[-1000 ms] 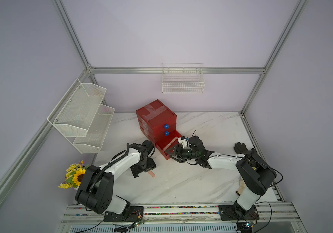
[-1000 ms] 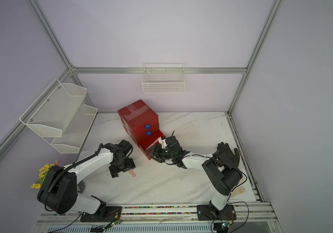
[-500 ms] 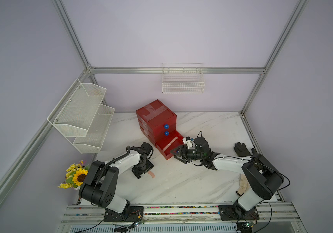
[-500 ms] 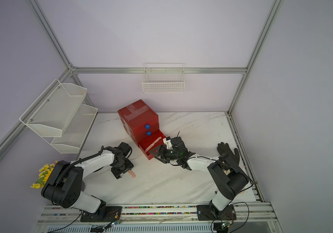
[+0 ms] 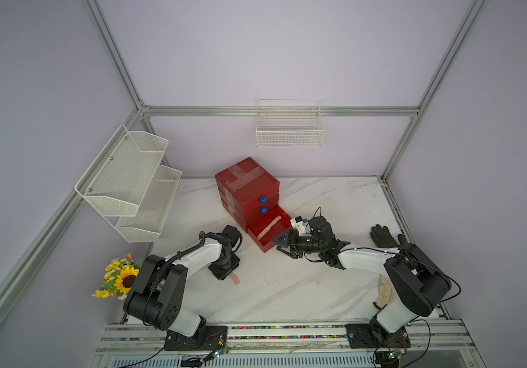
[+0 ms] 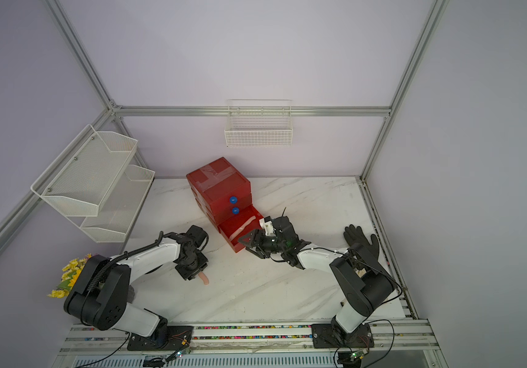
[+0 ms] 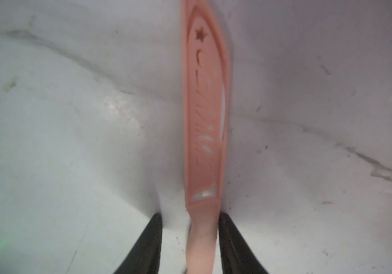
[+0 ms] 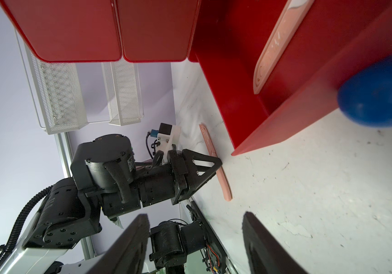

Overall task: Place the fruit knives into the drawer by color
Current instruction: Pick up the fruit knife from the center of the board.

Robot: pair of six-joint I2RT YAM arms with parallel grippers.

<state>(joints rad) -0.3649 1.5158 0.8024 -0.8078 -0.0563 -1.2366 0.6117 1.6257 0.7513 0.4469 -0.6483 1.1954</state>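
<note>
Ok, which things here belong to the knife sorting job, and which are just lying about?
Job:
- pink knife on the table
- second pink knife in the open bottom drawer
- red chest

Lying about:
- black glove
- sunflowers
- wire basket
- mesh rack

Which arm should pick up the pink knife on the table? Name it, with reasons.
Left. The left gripper straddles the handle of the pink knife; the right gripper hangs open by the pulled-out drawer, away from it.
</note>
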